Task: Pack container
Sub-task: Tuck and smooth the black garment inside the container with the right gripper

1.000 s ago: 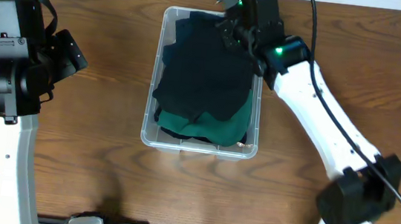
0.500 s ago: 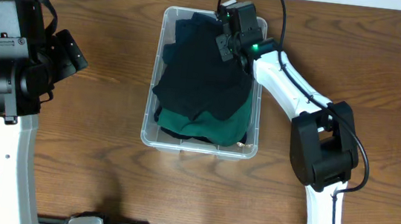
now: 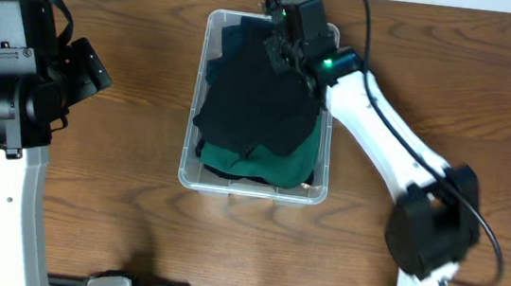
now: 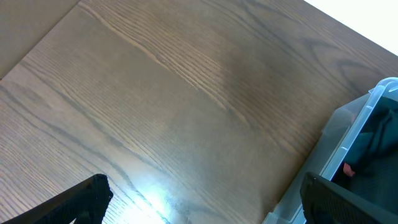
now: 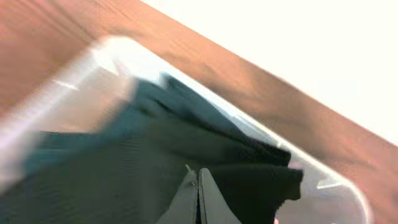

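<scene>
The clear container (image 3: 188, 145) stands in the middle of the table, filled with clothes. A dark navy garment (image 3: 256, 95) lies on top of a green one (image 3: 282, 165). My right gripper (image 3: 282, 53) is over the far right part of the container, just above the navy garment. In the blurred right wrist view its fingers (image 5: 198, 179) are pressed together with nothing seen between them, over the dark cloth (image 5: 124, 174) inside the container's rim (image 5: 115, 48). My left gripper (image 3: 92, 69) is open and empty over bare table to the left. Its wrist view shows the open fingers (image 4: 205, 211) and the container's corner (image 4: 367, 115).
The wooden table (image 3: 117, 195) extends around the container on all sides. The table's far edge and a white wall run just behind the container (image 5: 298, 43). A small pink spot (image 4: 348, 168) shows through the container's wall.
My right arm changed its pose and its gripper shifted slightly left, staying over the container's far end. The clothes and my left arm have not moved.
</scene>
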You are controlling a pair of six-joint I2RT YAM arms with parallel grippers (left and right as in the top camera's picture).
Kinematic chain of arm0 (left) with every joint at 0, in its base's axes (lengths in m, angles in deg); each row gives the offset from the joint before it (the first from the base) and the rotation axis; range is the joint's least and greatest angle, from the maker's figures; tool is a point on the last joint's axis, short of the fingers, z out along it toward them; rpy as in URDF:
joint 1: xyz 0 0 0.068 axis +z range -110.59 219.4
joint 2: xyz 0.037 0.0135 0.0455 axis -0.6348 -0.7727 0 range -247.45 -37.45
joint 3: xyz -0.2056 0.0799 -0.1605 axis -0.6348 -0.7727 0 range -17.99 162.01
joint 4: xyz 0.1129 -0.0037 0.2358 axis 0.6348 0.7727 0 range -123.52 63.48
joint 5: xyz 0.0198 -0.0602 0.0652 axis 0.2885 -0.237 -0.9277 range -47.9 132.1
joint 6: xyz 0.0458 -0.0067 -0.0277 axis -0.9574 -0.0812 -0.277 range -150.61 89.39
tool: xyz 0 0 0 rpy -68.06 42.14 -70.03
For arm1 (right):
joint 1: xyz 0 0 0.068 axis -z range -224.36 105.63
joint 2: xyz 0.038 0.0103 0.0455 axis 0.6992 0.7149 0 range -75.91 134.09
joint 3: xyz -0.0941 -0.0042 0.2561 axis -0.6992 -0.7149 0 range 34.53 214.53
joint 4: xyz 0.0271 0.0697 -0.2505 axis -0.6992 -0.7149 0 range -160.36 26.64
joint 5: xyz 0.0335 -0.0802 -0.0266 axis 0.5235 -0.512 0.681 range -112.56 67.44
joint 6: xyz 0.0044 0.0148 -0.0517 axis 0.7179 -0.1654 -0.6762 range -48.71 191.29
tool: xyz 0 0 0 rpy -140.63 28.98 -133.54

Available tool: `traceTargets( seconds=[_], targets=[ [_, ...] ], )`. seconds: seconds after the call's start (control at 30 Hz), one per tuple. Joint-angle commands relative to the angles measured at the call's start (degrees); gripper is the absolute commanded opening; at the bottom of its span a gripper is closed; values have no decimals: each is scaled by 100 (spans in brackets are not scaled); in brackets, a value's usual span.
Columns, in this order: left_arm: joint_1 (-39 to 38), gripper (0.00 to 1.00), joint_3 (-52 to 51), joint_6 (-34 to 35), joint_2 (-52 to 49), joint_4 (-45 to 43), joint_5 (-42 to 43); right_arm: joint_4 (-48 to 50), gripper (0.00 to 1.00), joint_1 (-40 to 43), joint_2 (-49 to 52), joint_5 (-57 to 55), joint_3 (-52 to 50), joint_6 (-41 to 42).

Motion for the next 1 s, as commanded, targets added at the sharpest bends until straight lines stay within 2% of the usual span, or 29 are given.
traceTargets(
  seconds=[0.0,0.13,0.43,0.67,0.97],
  targets=[
    [28,98,22,-98,-24,2,-66,-343,1,-186,-293,776,11,-168],
    [28,98,22,-98,-24,2,-66,-1075,1,-404,-144,1355,2,-350],
    [28,98,22,-98,-24,2,-66,-2210,1,-1104,498,1720,2,-2109],
    [28,98,22,-98,-24,2,-66,-2953,1,-1255,946,1725,2,-2098],
    [28,98,22,-98,-26,2,-66,-2782,1,-1088,409,1606,413,-2096]
  ],
)
